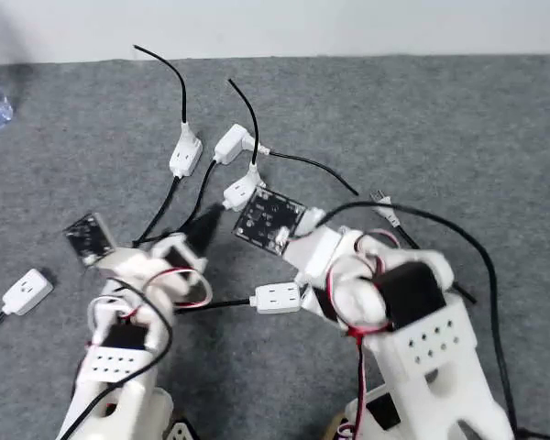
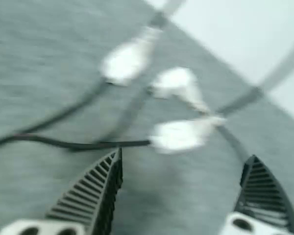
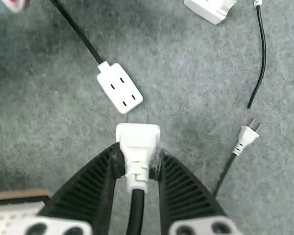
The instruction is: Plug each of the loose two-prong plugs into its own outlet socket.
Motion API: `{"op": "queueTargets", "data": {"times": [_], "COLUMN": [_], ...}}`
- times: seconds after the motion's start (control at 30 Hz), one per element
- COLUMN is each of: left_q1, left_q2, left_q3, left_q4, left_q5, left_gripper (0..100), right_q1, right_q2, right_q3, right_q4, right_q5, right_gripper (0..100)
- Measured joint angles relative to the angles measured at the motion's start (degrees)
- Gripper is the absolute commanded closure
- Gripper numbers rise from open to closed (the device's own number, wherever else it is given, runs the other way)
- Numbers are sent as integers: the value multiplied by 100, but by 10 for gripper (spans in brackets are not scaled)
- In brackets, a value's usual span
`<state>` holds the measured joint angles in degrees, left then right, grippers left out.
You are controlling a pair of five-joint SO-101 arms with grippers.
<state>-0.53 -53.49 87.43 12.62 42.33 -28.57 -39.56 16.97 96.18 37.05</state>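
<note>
One white plastic two-prong plug (image 3: 137,142) sits clenched in your right tool (image 3: 138,154), prongs just short of a white black-corded outlet socket (image 3: 120,88) mid-bench, not yet seated. Beside it, a smaller white loose plug (image 3: 247,137) also awaits you. Your left tool (image 2: 185,155) gapes empty.

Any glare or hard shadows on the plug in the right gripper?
Right wrist view: no glare on the plug in the right gripper, only a soft shadow on the carpet beside it. High view: even light, no hard shadows.
</note>
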Motion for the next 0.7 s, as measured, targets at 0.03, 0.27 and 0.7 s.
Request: {"op": "queueTargets", "data": {"times": [0.03,0.27,0.7], "left_q1": [-237,-1934,-4035], "left_q2": [0,0,0], "left_q3": [0,-747,-870], "left_q4": [229,2655,4079], "left_q5": [-176,-1653,-6013], "left_gripper": [634,635,636], "right_q1": [44,35,-466], "right_q2": [229,1864,2066], "right_q3": [-220,-1099,-237], "right_q4": [88,413,158], "right_q5": [79,905,2831], "right_gripper": [990,990,990]}}
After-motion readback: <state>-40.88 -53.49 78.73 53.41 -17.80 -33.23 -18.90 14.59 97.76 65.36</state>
